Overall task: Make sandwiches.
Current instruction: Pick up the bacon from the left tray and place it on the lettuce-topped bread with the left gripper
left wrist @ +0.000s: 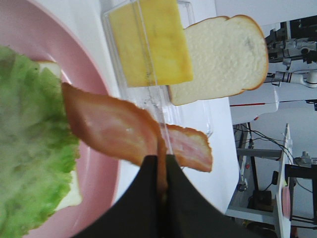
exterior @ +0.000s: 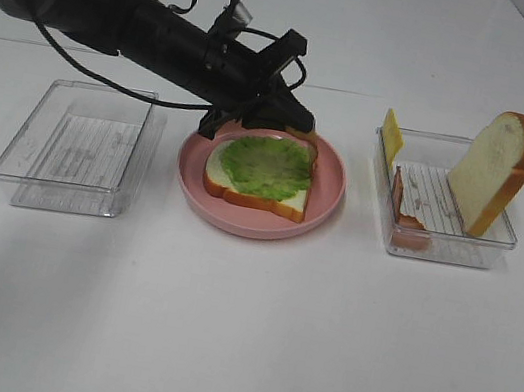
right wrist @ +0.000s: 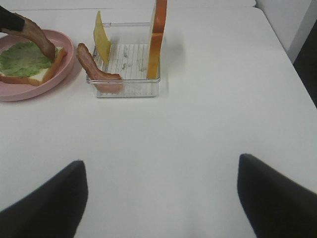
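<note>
A bread slice (exterior: 286, 203) topped with green lettuce (exterior: 265, 164) lies on the pink plate (exterior: 327, 202). My left gripper (exterior: 293, 123) reaches across to the plate's far right side. It is shut on a bacon strip (left wrist: 114, 126), which hangs over the lettuce's edge; the strip also shows in the right wrist view (right wrist: 39, 35). My right gripper (right wrist: 159, 191) is open and empty above bare table and out of the exterior view. A clear tray (exterior: 445, 251) on the right holds an upright bread slice (exterior: 490, 170), a yellow cheese slice (exterior: 392, 135) and another bacon strip (exterior: 404, 209).
An empty clear tray (exterior: 77, 148) stands left of the plate. The white table (exterior: 238, 334) stretches bare in front of the plate and trays. Robot hardware and cables (left wrist: 292, 54) show beyond the table's right edge.
</note>
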`<state>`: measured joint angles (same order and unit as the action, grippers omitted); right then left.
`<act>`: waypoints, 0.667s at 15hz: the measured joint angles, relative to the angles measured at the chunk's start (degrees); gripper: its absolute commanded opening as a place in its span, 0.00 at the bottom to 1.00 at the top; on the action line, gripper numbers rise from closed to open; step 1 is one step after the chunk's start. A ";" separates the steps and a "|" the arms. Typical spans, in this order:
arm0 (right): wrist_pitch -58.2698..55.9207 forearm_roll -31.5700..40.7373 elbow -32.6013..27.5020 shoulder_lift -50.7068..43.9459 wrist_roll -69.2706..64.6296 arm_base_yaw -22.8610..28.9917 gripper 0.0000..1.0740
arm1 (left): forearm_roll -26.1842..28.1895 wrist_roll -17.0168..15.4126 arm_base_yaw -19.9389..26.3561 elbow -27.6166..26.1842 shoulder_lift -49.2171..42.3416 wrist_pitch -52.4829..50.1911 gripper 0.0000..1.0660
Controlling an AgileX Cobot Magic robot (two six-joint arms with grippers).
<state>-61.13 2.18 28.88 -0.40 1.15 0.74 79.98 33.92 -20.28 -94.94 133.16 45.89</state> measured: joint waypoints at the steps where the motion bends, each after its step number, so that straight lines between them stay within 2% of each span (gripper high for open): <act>1: 0.00 0.00 0.00 0.00 0.00 0.00 0.73 | -3.50 -0.52 0.97 0.00 0.23 0.00 0.00; 3: 0.00 0.00 0.00 0.00 0.00 0.00 0.73 | -7.68 -3.67 2.35 -0.06 0.23 0.11 0.00; 4: 0.00 0.00 0.00 0.00 0.00 0.00 0.73 | -8.08 -4.24 2.52 -0.06 0.23 0.11 0.00; 6: 0.00 0.00 0.00 0.00 0.00 0.00 0.73 | -14.04 -8.25 3.95 -0.06 0.29 0.34 0.06; 7: 0.00 0.00 0.00 0.00 0.00 0.00 0.73 | -14.04 -8.25 3.95 -0.06 0.29 0.34 0.06; 9: 0.00 0.00 0.00 0.00 0.00 0.00 0.73 | -16.39 -9.17 3.95 -0.06 0.11 0.40 0.30; 10: 0.00 0.00 0.00 0.00 0.00 0.00 0.73 | -16.84 -9.22 3.95 -0.06 -0.17 0.40 0.45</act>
<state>-61.13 2.18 28.88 -0.40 1.15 0.74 63.14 24.69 -16.33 -95.00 132.98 46.29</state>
